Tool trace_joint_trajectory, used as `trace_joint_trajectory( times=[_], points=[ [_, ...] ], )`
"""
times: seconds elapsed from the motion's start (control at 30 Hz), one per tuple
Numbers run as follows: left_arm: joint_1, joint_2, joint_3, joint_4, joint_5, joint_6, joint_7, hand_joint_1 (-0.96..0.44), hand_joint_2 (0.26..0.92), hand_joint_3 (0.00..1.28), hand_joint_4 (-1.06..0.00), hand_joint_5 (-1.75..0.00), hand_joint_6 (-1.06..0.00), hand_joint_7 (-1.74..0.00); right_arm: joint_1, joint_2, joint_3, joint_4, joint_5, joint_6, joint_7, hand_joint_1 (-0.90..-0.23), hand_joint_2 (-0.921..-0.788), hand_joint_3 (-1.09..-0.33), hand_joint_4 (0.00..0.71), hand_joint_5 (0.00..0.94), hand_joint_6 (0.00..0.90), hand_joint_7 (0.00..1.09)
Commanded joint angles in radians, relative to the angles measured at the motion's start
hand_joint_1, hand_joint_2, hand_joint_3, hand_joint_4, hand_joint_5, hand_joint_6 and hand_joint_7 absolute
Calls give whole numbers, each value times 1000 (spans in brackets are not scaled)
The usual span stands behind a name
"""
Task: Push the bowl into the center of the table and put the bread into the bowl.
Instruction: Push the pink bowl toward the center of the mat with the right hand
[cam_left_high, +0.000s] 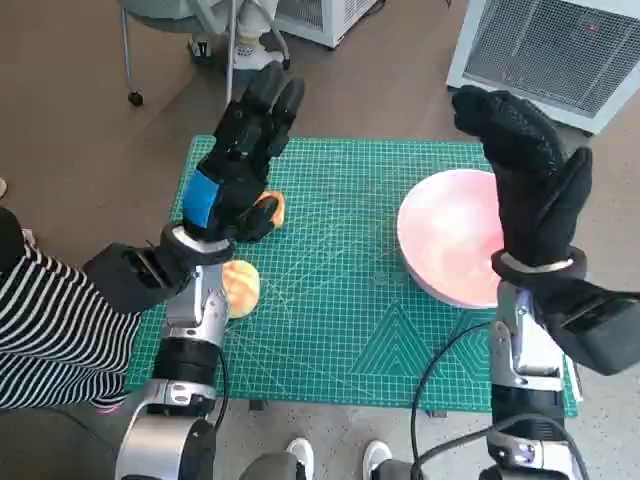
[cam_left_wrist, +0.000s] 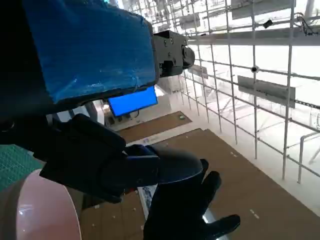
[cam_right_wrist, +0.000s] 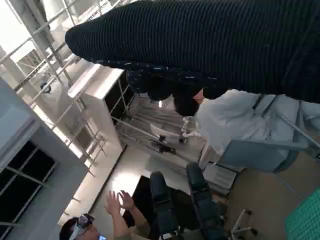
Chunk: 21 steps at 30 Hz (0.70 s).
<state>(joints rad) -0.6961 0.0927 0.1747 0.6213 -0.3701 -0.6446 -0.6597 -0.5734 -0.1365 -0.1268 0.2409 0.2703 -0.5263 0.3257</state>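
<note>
A pink bowl (cam_left_high: 445, 240) sits at the right side of the green cutting mat (cam_left_high: 340, 330). Its rim also shows in the left wrist view (cam_left_wrist: 35, 210). One orange-brown bread piece (cam_left_high: 272, 208) lies near the mat's left side, and a paler bread piece (cam_left_high: 241, 286) lies closer to me, partly behind my left forearm. My left hand (cam_left_high: 240, 160) hangs raised above the first bread with its fingers stretched out, holding nothing. Over the bowl's right edge my right hand (cam_left_high: 530, 175) is lifted, fingers spread and empty. The gloved right hand (cam_left_wrist: 185, 210) also shows in the left wrist view.
A white slatted appliance (cam_left_high: 560, 50) stands beyond the table's far right corner. Chair legs (cam_left_high: 200, 40) stand past the far edge. A person's striped sleeve (cam_left_high: 50, 330) is at the left, and feet (cam_left_high: 300, 455) show at the near edge. A person (cam_right_wrist: 115, 215) shows in the right wrist view.
</note>
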Motion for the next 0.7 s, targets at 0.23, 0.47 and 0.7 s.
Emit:
trace_joint_trajectory(
  times=[0.23, 0.47, 0.7],
  points=[
    [10, 1, 1, -18, -8, 18, 1, -721, 921, 513, -16, -4, 1, -180, 24, -3, -1, -5, 2, 23, 7, -701, -921, -675, 243, 0, 160, 390],
    [13, 5, -4, -27, 7, 16, 14, -716, 921, 515, -16, -3, 1, -179, 27, -2, 1, -8, 0, 24, 7, -701, -921, -674, 243, 0, 160, 389],
    [10, 7, -4, -26, 10, 18, 16, -713, 921, 517, -16, -3, 1, -179, 24, -4, -1, 0, 1, 24, 10, -701, -921, -673, 243, 0, 160, 389]
  ],
)
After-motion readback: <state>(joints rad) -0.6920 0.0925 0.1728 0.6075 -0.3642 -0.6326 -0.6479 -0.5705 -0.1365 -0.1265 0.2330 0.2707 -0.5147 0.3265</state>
